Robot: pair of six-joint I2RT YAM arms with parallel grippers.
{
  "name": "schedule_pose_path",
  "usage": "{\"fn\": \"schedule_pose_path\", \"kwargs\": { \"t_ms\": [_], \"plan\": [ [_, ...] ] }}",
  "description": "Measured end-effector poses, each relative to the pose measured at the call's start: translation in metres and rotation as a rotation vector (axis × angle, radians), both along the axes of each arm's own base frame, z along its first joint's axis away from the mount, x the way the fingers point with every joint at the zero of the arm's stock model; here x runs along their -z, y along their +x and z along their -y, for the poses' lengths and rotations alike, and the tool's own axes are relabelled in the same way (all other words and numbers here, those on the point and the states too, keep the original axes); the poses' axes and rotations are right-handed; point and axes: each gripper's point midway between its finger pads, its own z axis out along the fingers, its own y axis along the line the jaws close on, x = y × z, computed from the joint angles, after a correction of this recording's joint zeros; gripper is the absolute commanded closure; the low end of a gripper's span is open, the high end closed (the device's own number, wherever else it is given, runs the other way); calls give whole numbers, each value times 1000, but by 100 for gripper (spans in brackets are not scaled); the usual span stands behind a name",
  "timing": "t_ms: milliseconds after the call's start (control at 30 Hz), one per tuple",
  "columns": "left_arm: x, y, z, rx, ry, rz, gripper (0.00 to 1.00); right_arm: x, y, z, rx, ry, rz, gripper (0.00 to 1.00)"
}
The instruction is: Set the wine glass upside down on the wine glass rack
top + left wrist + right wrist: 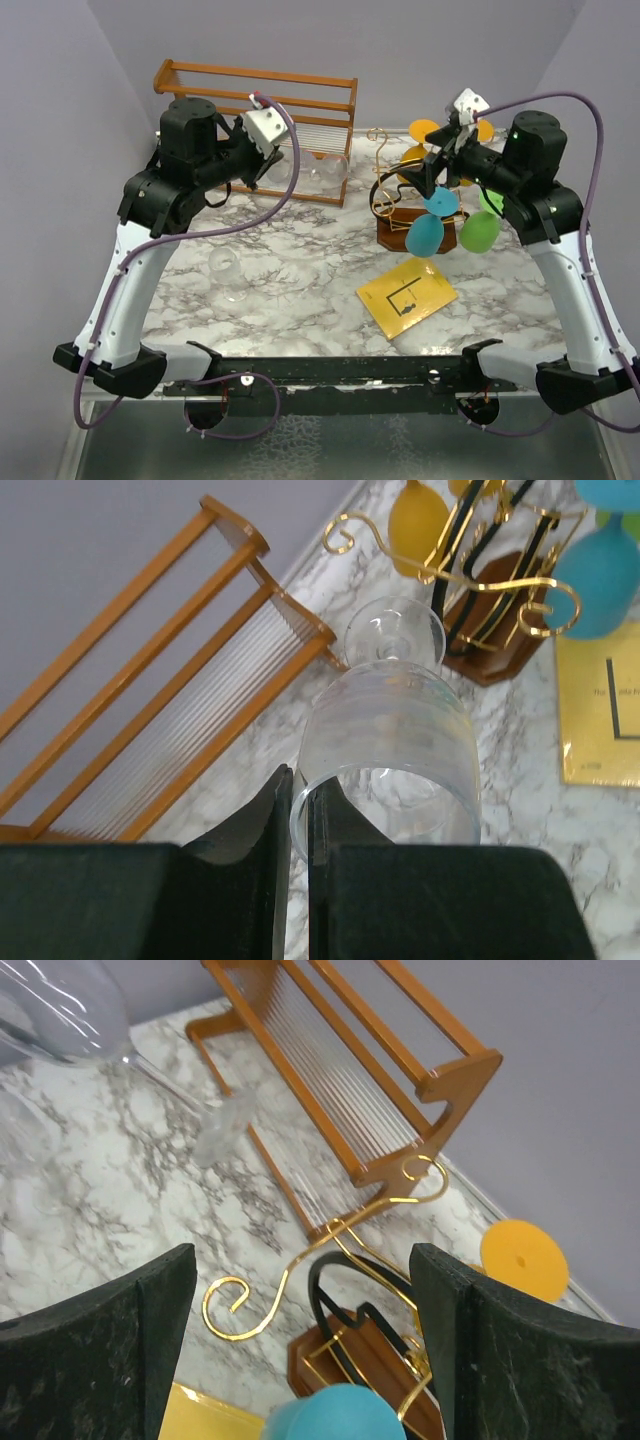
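Left end effector (299, 788): pinching wine glass (390, 730) rim.
Wine glass: left of the wine glass rack (487, 658), foot toward it.
Move: I'd roll foot upward, slide stem into a free hook (343, 535).
Right end effector (300, 1275): spread, above rack.

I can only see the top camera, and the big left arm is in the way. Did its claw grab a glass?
Observer: Yes. On the left wrist camera, the left claw is pinched shut on the rim of the clear wine glass.
Operator: Where's the glass's foot pointing?
Observer: Away from the claw, toward the gold wine glass rack.
Operator: And the other claw?
Observer: Its own wrist camera shows the right claw wide open with nothing in it, above the rack's curly hooks.
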Motion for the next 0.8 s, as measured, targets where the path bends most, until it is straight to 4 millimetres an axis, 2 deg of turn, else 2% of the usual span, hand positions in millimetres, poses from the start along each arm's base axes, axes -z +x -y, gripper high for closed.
{"fn": "schedule_pose_path", "kwargs": {
  "t_ms": [133, 300, 433, 600, 800],
  "plan": [
    [-19, 14, 12, -35, -124, 2, 100, -8, 8, -18, -54, 91, -49, 15],
    [-24, 29, 27, -53, -240, -52, 100, -2, 22, -35, -87, 184, -152, 21],
    [-28, 32, 39, -38, -314, -92, 100, 6, 37, -43, -71, 251, -240, 29],
    [-39, 30, 46, -14, -374, -97, 100, 17, 54, -47, -13, 318, -331, 42],
    [-42, 29, 51, 10, -405, -108, 100, 25, 59, -50, 9, 369, -394, 63]
  ]
}}
